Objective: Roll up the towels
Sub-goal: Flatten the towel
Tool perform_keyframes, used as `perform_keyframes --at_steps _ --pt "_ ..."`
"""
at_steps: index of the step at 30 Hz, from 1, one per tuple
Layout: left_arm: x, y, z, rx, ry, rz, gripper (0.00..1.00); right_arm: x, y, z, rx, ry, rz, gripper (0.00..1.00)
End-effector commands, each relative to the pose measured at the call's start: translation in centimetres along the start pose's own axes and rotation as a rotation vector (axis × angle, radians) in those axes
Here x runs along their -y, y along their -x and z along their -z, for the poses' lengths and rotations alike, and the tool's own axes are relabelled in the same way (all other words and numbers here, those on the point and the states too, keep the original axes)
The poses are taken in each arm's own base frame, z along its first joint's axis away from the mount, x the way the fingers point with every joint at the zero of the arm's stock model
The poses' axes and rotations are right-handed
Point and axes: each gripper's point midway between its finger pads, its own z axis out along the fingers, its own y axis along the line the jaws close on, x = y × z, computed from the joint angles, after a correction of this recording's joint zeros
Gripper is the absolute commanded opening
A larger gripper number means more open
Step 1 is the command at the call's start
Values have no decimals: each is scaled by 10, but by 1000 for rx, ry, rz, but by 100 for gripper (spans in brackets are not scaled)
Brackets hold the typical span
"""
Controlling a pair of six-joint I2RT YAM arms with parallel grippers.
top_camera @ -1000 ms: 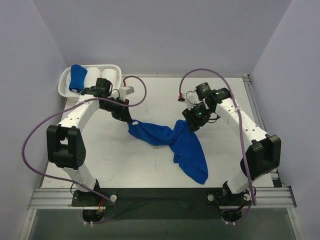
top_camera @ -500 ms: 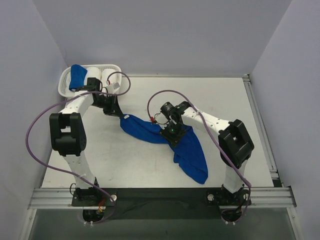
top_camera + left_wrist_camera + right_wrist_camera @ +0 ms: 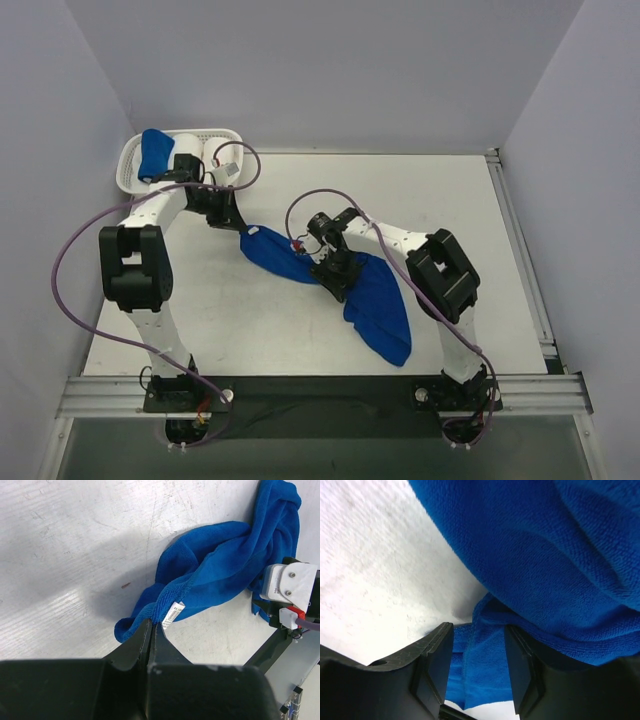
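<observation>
Left gripper (image 3: 151, 626) stays clamped on the blue towel (image 3: 375, 300) at its tagged corner, toward the far-left corner of the table (image 3: 450, 200); the right gripper (image 3: 335, 275) has swung in to mid-table, jaws apart astride the bunched middle, probably to pinch and straighten it before rolling

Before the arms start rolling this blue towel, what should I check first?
1. Edge held: left gripper pinches the towel by its tag, ok.
2. Second hold: right gripper straddles a fold, fingers apart, not ok yet.
3. Towel flat: not ok, bunched and twisted.
4. Towel wholly on the table: not ok, tagged corner held up.
5. Layers of cloth in that fold: cannot tell.
</observation>
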Motion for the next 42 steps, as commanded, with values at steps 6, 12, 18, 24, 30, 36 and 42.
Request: perform_keyframes --at_steps 6,12,18,24,30,36,42 --pt "-3 5 -4 25 -4 -14 0 1 17 1 3 -41 -16 44" --pt "-4 5 -5 27 -2 -19 0 11 14 5 -1 -104 -10 7" --pt "-20 10 17 71 24 1 0 23 -19 60 102 -69 -88 0" --pt "-29 -4 31 63 51 -1 0 40 -73 99 171 -12 -133 0" --pt "-41 -18 44 46 90 -4 0 60 -117 99 152 39 -196 0" --pt "-52 -29 53 37 120 8 0 83 -136 90 149 81 -287 0" --pt "-48 -19 65 79 121 -5 0 88 -101 120 248 70 -254 0"
